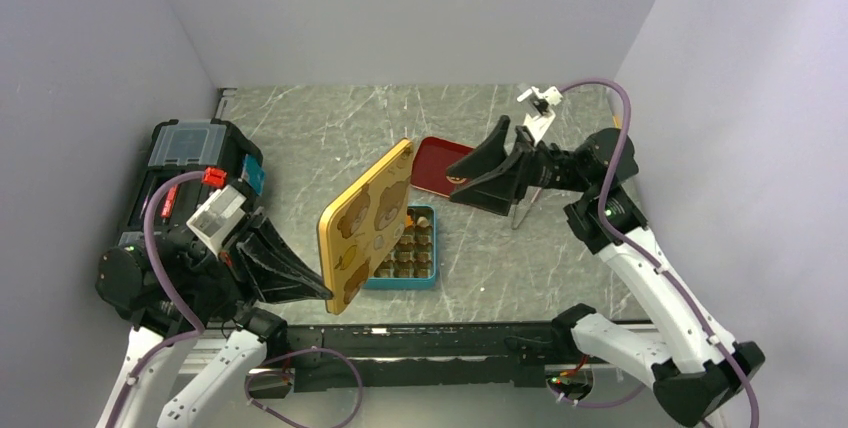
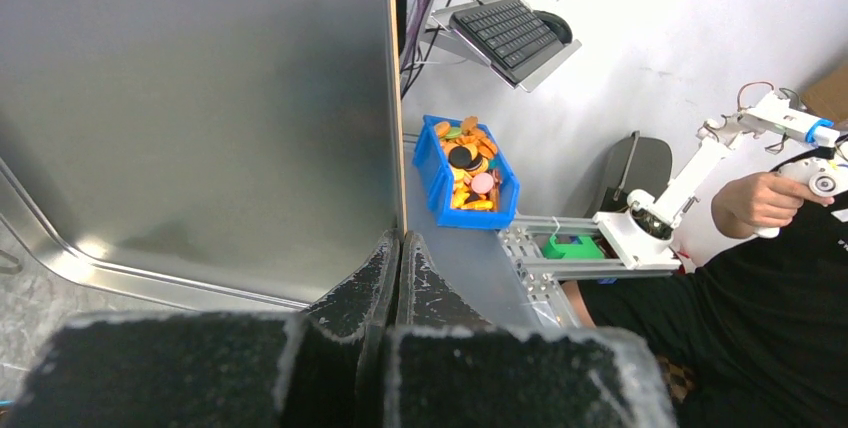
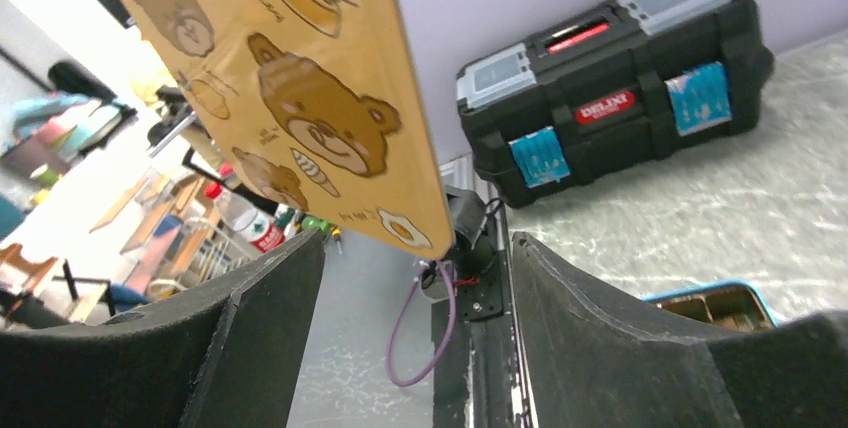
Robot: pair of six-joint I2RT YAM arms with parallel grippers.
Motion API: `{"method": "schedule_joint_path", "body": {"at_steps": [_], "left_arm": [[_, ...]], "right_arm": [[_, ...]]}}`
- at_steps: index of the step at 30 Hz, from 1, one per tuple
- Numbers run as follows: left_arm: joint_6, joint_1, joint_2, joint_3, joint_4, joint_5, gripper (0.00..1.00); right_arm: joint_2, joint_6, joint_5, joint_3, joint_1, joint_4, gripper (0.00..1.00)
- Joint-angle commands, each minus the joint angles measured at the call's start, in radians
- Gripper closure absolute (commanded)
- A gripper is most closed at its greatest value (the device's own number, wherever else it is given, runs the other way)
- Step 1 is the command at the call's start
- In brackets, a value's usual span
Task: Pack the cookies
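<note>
My left gripper (image 1: 325, 291) is shut on the lower edge of the yellow bear-printed tin lid (image 1: 365, 223) and holds it on edge above the table. The left wrist view shows the fingers (image 2: 385, 258) pinching the rim, with the lid's silver inside (image 2: 200, 98) to their left. The open teal tin (image 1: 432, 248) with brown compartments lies behind the lid. My right gripper (image 1: 462, 180) is open and empty over the red tray (image 1: 432, 160), facing the lid (image 3: 300, 98). No loose cookies show clearly; the right gripper covers part of the tray.
A black toolbox (image 1: 185, 163) stands at the left, also in the right wrist view (image 3: 610, 78). Thin tongs (image 1: 522, 203) stand under the right arm. A white camera mount sits on the right wrist. A blue bin of coloured discs (image 2: 465, 168) lies beyond the table.
</note>
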Motion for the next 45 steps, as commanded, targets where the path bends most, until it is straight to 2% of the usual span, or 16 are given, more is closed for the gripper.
{"method": "schedule_joint_path", "body": {"at_steps": [1, 7, 10, 26, 35, 45], "left_arm": [[-0.026, -0.005, -0.003, 0.034, 0.069, 0.014, 1.00], [-0.006, -0.008, -0.015, 0.061, 0.036, 0.015, 1.00], [-0.038, -0.009, -0.027, 0.044, 0.087, 0.013, 1.00], [-0.047, -0.012, -0.064, 0.042, 0.096, 0.011, 1.00], [-0.013, -0.014, -0.067, 0.047, 0.061, 0.012, 1.00], [0.083, -0.014, -0.066, 0.078, -0.064, 0.000, 1.00]], "right_arm": [[0.059, -0.072, 0.025, 0.107, 0.095, 0.080, 0.28], [0.116, -0.080, 0.022, 0.130, 0.149, 0.225, 0.26], [0.134, -0.076, 0.005, 0.114, 0.174, 0.325, 0.25], [0.272, -0.036, -0.040, 0.203, 0.298, 0.475, 0.25], [0.267, -0.035, -0.039, 0.199, 0.345, 0.478, 0.38], [0.244, -0.076, -0.040, 0.201, 0.364, 0.416, 0.66]]}}
